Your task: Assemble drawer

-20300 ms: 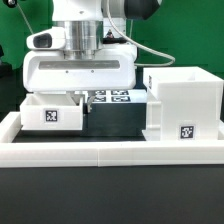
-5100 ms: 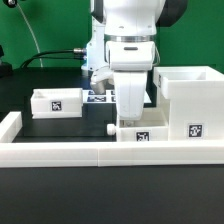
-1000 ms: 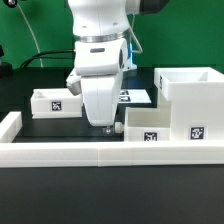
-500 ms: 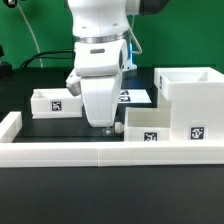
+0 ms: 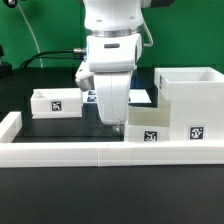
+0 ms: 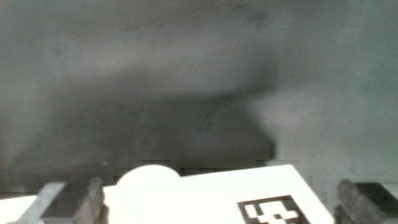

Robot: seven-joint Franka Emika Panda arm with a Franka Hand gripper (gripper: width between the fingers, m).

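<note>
**Desk:** What sits at centre frame in the exterior view?

**Photographer:** A white Panda arm stands over the black surface. Its claw is low at the nine o'clock edge of a small white plastic box tray, which carries a square black-and-white tag.

**Desk:** And the rest of the drawer?

**Photographer:** A tall white plastic boxy housing, open on top and tagged on its front, stands at that tray's three o'clock, close against it. Whether the two touch I cannot tell. A second small white tagged tray lies at the arm's nine o'clock, well apart from it.

**Desk:** Anything else in shot?

**Photographer:** A long low white border wall runs across the frame at six o'clock. The marker board lies flat behind the arm, at the near tray's twelve o'clock.

**Desk:** Is the claw gripping?

**Photographer:** The wrist view is blurred, but the jaws stand wide. The grey fingers flank the tray's tagged white wall. A dark gap shows beside one finger; contact at the other is unclear.
</note>
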